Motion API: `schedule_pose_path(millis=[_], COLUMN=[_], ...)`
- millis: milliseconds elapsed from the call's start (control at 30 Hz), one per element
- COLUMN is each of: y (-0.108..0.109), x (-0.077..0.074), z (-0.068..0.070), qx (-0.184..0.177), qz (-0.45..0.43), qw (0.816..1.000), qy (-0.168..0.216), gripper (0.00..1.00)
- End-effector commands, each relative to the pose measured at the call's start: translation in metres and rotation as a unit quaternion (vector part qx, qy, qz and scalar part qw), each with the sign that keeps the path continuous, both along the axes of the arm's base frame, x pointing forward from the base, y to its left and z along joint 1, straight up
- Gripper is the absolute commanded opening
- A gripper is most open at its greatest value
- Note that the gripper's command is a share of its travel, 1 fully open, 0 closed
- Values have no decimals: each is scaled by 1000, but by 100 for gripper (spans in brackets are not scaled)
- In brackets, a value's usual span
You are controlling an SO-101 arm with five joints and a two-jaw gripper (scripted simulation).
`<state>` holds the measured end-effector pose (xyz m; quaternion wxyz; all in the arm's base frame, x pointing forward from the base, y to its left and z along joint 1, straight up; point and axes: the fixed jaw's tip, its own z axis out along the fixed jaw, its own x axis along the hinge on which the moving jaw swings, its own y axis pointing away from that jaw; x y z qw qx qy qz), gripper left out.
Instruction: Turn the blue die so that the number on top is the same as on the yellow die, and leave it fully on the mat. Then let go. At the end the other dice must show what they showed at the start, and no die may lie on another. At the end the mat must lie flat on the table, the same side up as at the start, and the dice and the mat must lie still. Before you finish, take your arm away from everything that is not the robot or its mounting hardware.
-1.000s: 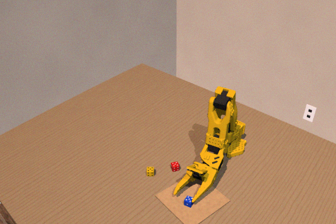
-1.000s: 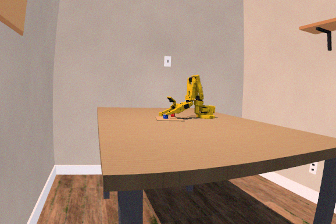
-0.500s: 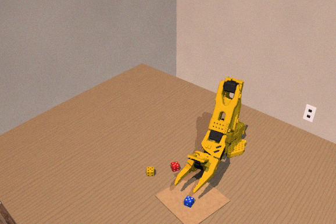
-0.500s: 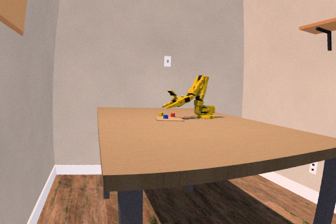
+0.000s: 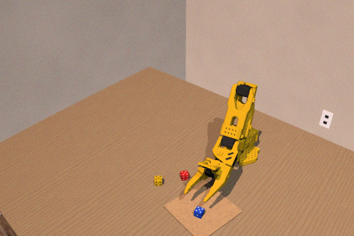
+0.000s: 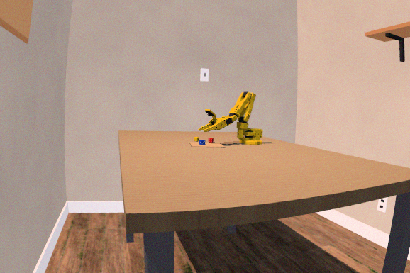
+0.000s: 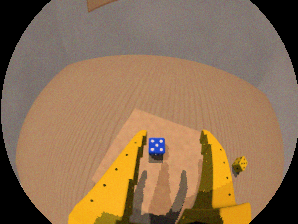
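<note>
The blue die (image 5: 199, 212) (image 6: 202, 142) (image 7: 157, 146) lies flat on the tan mat (image 5: 220, 215) (image 6: 213, 145) (image 7: 138, 120), well inside its edges. Its upper face shows five pips in the wrist view. The yellow die (image 5: 158, 180) (image 6: 196, 139) (image 7: 240, 164) is on the table beyond the mat; its side in the top view shows six pips, and its top pips are too small to read surely. My gripper (image 5: 195, 197) (image 6: 202, 130) (image 7: 174, 132) is open and empty, raised above the table and back from the blue die. The mat looks flat.
The red die (image 5: 184, 175) (image 6: 211, 140) stands on the table between the yellow die and my gripper's fingers, off the mat; it is out of the wrist view. No dice touch. The fingers' shadows fall across the mat.
</note>
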<state>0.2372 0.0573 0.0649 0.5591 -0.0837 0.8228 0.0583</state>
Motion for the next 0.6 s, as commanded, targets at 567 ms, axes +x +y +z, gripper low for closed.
schedule_pose_path(millis=[567], y=[-1], x=[10], z=[16], qx=[7], qz=[-7], qw=[1000], qy=[-22], gripper=[29])
